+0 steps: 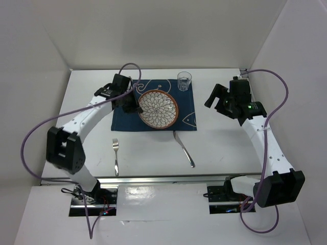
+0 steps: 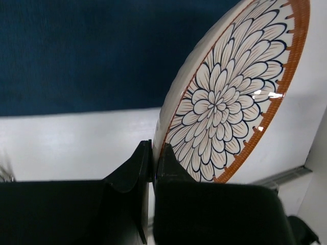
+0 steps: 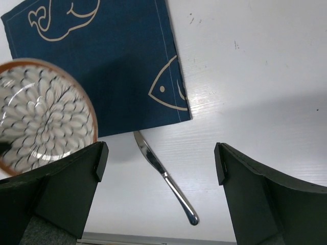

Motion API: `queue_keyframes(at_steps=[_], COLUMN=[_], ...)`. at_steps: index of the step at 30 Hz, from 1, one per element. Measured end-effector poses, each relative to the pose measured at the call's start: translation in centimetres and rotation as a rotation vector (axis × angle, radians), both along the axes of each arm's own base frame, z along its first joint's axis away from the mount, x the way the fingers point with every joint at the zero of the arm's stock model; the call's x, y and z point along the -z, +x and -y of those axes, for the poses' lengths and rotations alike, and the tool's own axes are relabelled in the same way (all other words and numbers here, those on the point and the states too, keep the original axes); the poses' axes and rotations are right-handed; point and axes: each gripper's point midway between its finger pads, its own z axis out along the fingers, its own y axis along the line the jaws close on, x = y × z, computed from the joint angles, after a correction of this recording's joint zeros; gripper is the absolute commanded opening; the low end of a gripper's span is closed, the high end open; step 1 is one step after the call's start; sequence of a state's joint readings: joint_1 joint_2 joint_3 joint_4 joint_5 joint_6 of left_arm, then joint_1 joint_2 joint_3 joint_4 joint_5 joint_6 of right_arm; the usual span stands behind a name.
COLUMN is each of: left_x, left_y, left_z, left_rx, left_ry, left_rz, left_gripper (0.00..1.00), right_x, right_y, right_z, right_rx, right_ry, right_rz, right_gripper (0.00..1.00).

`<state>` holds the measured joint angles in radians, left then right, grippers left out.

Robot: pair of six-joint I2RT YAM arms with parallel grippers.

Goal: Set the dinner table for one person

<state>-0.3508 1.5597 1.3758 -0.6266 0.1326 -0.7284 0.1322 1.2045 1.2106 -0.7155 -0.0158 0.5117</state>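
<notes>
1. Found the dinner table (image 1: 153,158), a large flat plain white rectangular tabletop, filling the top view beneath both arms, with a metal rail along its near edge.
2. Saw a dark blue cloth mat with white whale and fish drawings (image 1: 125,120) lying toward the far edge, roughly midway between the side edges.
3. Saw a round ceramic plate with a blue petal pattern and an orange rim (image 1: 159,109) over the mat's near half, just short of the mat's near edge; resting flat or hanging just above, impossible to tell.
4. Noted the left gripper (image 1: 134,107) clenched on the plate's left rim, one finger on each face of it. Noted the right gripper (image 1: 217,97) released, jaws wide apart and empty, hovering toward the right edge.
5. Judged the step as seating the plate at the mat's centre. Best done level, drawn a little toward the far edge, and set fully down before any release, for fear of pivot or slip under so thin a pinch.
6. Kept in mind a clear drinking glass (image 1: 184,80) at the mat's far right corner, a silver metal fork (image 1: 116,155) toward the near edge, and a silver metal knife (image 1: 184,149) just beside the mat's near edge; none to be brushed.
</notes>
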Motion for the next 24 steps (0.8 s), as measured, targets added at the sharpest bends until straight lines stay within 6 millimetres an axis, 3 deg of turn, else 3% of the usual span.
queue_keyframes(at_steps=[3, 8, 17, 24], left_x=[3.4, 7.8, 10.2, 12.1], left_y=[3.2, 7.0, 12.5, 13.3], left_z=[-0.3, -1.6, -1.5, -0.2], left_rx=[-0.029, -0.071, -0.081, -0.055], left_ry=[-0.002, -0.042, -0.184, -0.216], left_rz=[-0.064, -0.156, -0.137, -0.159], left_gripper=[0.0, 0.0, 0.0, 0.0], right_x=[0.1, 0.4, 3.0, 4.9], right_y=[0.0, -0.1, -0.1, -0.4], right_z=[0.2, 0.6, 0.0, -0.9], right_rx=[0.01, 0.018, -0.005, -0.033], right_ry=[-0.01, -0.027, -0.015, -0.019], right_rz=[-0.003, -0.008, -0.077, -0.126], right_gripper=[0.98, 0.98, 0.98, 0.99])
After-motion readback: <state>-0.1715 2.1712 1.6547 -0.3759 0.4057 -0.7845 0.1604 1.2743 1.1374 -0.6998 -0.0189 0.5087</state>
